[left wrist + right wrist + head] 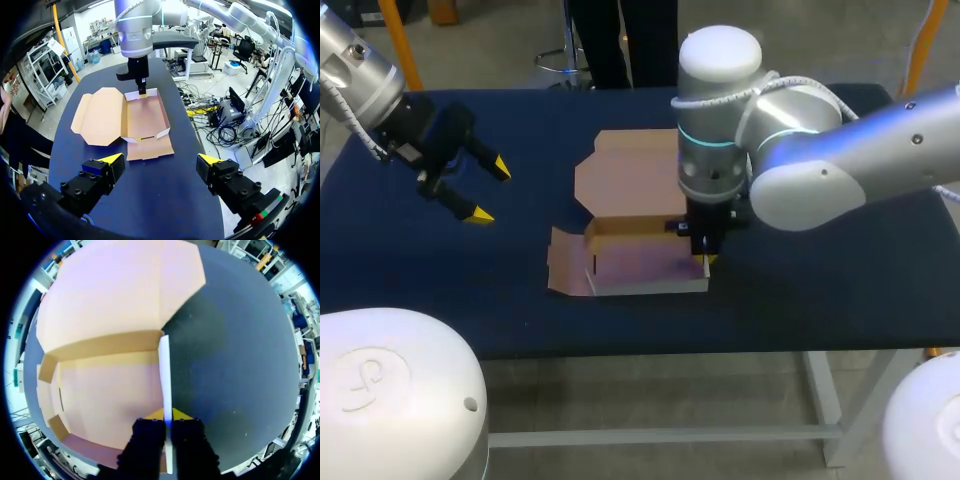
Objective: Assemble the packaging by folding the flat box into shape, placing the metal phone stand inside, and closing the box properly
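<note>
Currently the left gripper (490,190) hangs with fingers spread wide, holding nothing, above the left part of the dark blue table (440,290), well apart from the box (640,268). The box sits mid-table near the front edge, partly formed: back and side walls are up, while the left flap (565,265) and the lid (625,170) lie flat, the lid toward the far edge. The right gripper (705,258) is pinched narrow on the right side wall (165,365). Judged early in the task: the phone stand is not in view, so finishing the fold, insertion and closing all remain.
</note>
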`<state>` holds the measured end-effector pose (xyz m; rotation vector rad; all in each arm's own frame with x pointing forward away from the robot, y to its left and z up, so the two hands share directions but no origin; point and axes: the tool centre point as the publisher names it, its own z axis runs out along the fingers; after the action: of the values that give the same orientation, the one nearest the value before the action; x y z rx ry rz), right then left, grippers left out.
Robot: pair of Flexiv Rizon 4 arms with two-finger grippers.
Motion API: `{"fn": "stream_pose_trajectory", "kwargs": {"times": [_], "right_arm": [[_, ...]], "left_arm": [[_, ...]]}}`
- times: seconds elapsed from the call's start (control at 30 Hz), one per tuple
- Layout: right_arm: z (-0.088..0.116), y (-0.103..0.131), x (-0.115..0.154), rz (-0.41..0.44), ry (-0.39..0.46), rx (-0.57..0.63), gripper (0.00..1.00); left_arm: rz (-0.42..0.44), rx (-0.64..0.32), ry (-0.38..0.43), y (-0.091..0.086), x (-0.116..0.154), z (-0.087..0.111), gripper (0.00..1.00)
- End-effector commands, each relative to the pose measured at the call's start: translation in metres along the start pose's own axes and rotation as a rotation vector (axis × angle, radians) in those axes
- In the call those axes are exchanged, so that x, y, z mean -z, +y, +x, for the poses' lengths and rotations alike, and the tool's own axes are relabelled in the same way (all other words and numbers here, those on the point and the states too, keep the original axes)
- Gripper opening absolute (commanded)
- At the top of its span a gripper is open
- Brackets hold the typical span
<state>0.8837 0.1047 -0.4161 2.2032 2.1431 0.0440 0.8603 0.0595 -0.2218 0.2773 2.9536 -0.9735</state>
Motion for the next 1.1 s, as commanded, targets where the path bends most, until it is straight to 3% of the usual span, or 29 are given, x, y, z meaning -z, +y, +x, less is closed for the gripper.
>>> {"fn": "stream_pose_trajectory", "kwargs": {"times": [0.03, 0.97, 1.03, 1.1], "right_arm": [[-0.005, -0.001, -0.001, -0.004, 0.024, -0.004, 0.00], [-0.005, 0.004, -0.003, 0.007, 0.057, 0.009, 0.00], [-0.005, 0.004, -0.003, 0.007, 0.057, 0.009, 0.00], [-0.005, 0.004, -0.003, 0.007, 0.057, 0.009, 0.00]], "left_arm": [[-0.003, 0.001, 0.002, 0.000, 0.001, 0.000, 1.00], [-0.003, 0.001, 0.002, 0.000, 0.001, 0.000, 1.00], [0.022, 0.074, 0.008, -0.009, 0.000, -0.009, 1.00], [0.047, 0.239, -0.024, -0.014, -0.001, -0.014, 1.00]]}}
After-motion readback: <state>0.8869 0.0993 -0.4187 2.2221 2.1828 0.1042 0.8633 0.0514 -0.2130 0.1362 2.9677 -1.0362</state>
